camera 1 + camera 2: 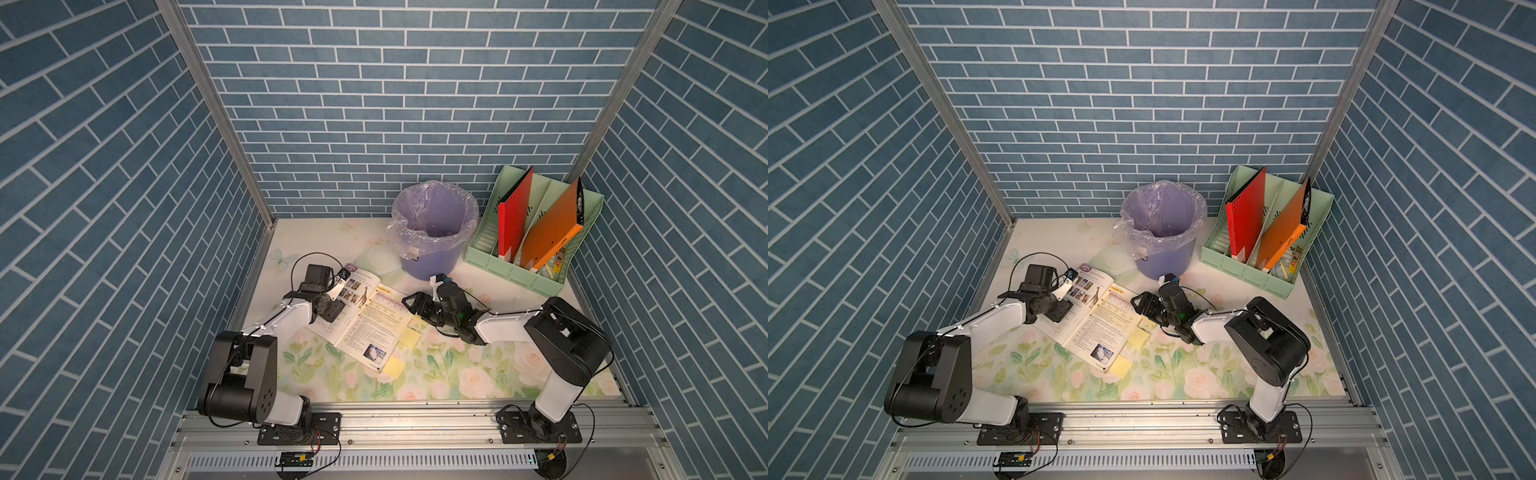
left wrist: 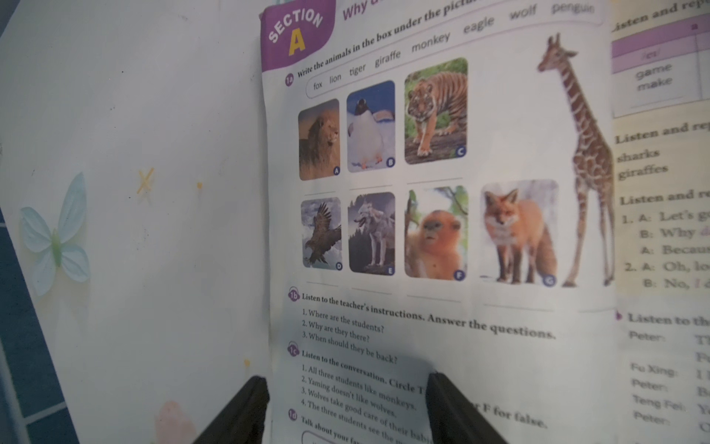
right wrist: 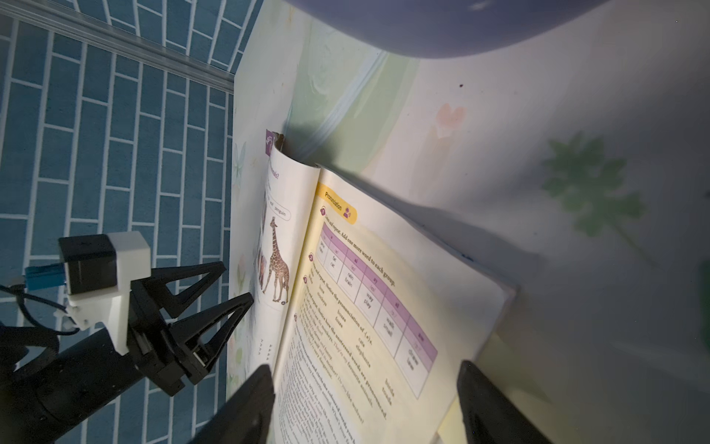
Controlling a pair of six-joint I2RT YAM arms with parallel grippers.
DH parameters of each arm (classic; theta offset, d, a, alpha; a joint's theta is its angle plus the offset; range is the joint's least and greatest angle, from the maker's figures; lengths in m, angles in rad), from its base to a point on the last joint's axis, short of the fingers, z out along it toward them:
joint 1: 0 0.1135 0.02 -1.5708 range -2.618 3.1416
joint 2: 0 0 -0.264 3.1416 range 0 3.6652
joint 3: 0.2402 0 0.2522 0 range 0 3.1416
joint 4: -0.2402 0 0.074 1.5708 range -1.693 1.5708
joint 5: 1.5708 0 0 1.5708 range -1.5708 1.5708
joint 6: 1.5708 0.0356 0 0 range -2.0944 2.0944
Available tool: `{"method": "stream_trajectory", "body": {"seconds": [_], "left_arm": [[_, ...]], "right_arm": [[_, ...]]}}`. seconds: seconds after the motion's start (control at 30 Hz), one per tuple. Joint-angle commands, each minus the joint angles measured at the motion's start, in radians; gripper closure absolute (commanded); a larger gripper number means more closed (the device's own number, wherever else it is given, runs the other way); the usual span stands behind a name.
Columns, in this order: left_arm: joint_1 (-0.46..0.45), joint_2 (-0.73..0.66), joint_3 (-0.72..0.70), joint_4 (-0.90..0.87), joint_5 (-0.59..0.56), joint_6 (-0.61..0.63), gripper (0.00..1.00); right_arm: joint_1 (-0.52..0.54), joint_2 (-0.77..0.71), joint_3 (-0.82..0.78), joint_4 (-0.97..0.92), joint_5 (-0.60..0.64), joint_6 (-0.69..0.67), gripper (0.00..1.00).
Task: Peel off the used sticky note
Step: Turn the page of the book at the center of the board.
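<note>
Left gripper [image 2: 345, 376] open over book [image 1: 365, 320] left page; right gripper [image 3: 365, 365] open over right page, near yellow sticky note [image 1: 409, 337].

Matt paper sticky note [image 1: 394, 367], glossy paper book [image 1: 374, 328]

sticky notes [image 1: 409, 336] right of book [image 1: 370, 328], bin [image 1: 434, 253] behind

Three walls [image 1: 415, 104] with blue brick-pattern paper and white joints close the space. Aluminium posts [image 1: 218, 112] stand in both back corners. The tabletop [image 1: 478, 374] has a pale cloth printed with pink roses and green leaves. An aluminium rail [image 1: 415, 415] runs along its front edge.
</note>
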Motion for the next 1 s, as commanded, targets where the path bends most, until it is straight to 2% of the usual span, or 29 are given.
{"method": "stream_trajectory", "body": {"seconds": [0.0,0.23,0.47,0.6,0.97], "left_arm": [[-0.006,0.003,-0.015,0.009,-0.008,0.003,0.30],[-0.007,-0.005,-0.011,0.000,-0.005,0.002,0.30],[-0.007,-0.028,-0.014,-0.004,0.006,0.005,0.30],[-0.007,-0.022,-0.011,-0.001,0.003,0.001,0.30],[-0.007,-0.040,-0.023,-0.005,-0.001,0.003,0.30]], "right_arm": [[-0.001,0.026,0.018,0.033,-0.017,0.014,0.24],[0.009,0.053,0.045,0.039,-0.032,0.019,0.27],[-0.008,-0.043,-0.065,0.012,0.011,0.019,0.24],[-0.008,-0.031,-0.087,0.044,-0.005,0.031,0.24],[-0.006,0.026,-0.017,0.081,-0.030,0.032,0.25]]}}
